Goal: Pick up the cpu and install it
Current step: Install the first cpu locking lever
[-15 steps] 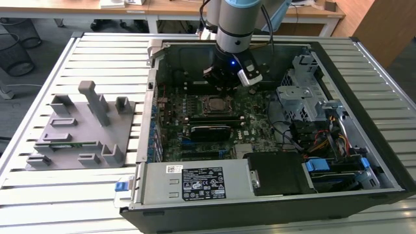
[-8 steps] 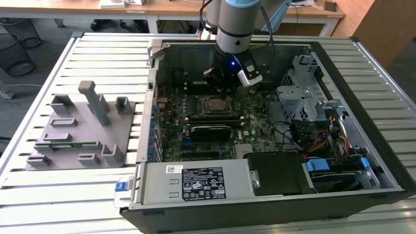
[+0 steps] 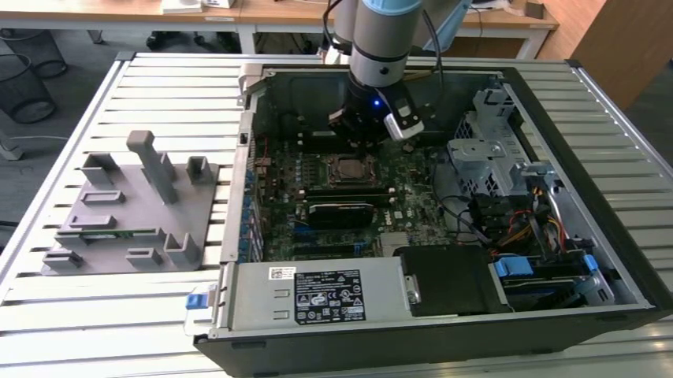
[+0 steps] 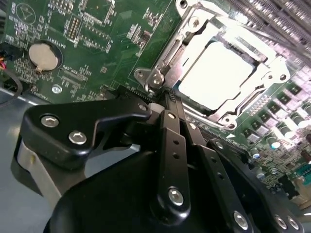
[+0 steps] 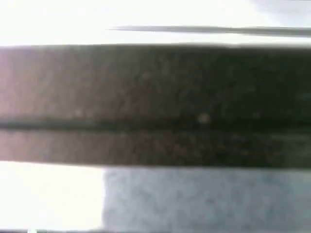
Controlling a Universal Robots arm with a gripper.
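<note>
One cpu point(image 4: 218, 73) seated under claw point(image 4: 167, 104)

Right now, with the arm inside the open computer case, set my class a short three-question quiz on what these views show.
1. True or false: the cpu lies in the motherboard socket.
2. Where does the grey fixture tray stand? A) inside the case B) outside the case, toward the exterior view's left C) on the power supply
3. Fill in: in the exterior view the gripper hangs above the green ____.

Key: 1 true; 2 B; 3 motherboard.
</note>
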